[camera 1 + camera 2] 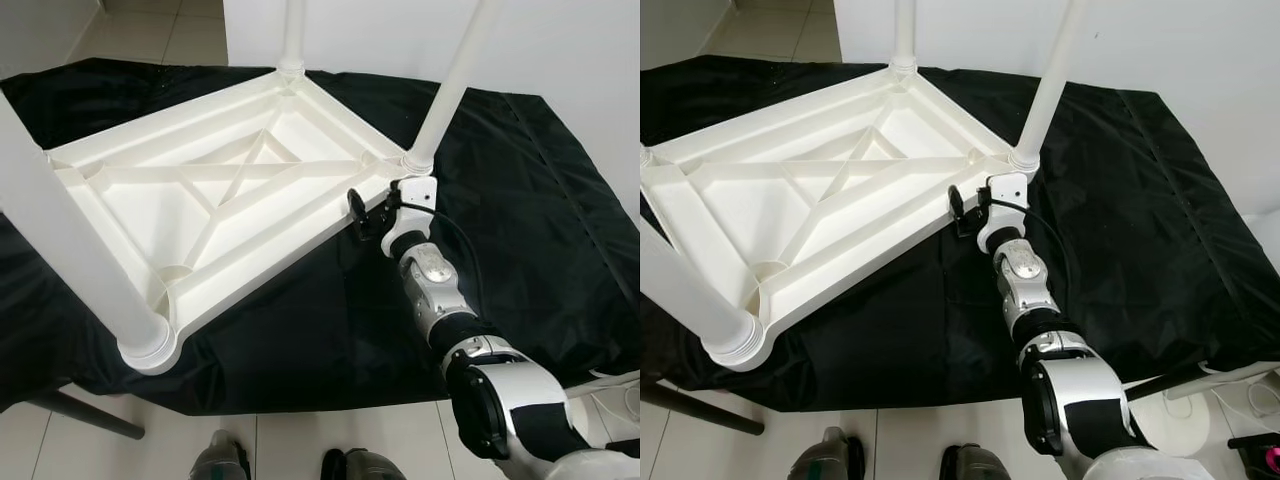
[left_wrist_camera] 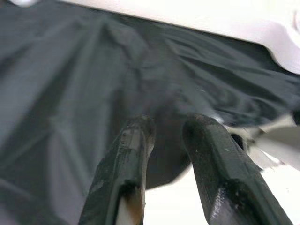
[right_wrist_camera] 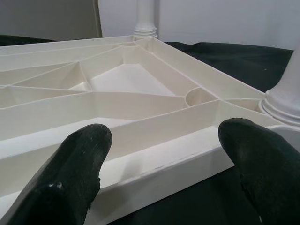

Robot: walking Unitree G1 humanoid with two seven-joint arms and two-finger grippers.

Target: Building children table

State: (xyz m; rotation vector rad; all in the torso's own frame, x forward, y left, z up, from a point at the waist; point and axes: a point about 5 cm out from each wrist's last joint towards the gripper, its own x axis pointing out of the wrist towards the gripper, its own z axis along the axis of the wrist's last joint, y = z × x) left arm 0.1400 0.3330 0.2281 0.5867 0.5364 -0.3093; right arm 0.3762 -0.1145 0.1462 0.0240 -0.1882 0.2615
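Observation:
A white plastic children's table (image 1: pixel 215 190) lies upside down on a black cloth (image 1: pixel 520 200). Four white legs stand up from its corners: a far one (image 1: pixel 292 35), a right one, a near one and a left one (image 1: pixel 70 250). My right gripper (image 1: pixel 362 215) is open at the table's rim, just beside the right leg's base (image 1: pixel 418 162). In the right wrist view its fingers (image 3: pixel 84 159) are spread wide in front of the ribbed underside (image 3: pixel 140 98). My left gripper (image 2: pixel 169 129) hangs over the black cloth (image 2: pixel 70 70), open by a narrow gap and holding nothing.
The cloth-covered surface ends close in front of me, with tiled floor (image 1: pixel 300 445) and my feet (image 1: pixel 225 460) below. A dark support bar (image 1: pixel 90 412) runs under the near left edge. A white wall (image 1: pixel 560 40) stands behind the table.

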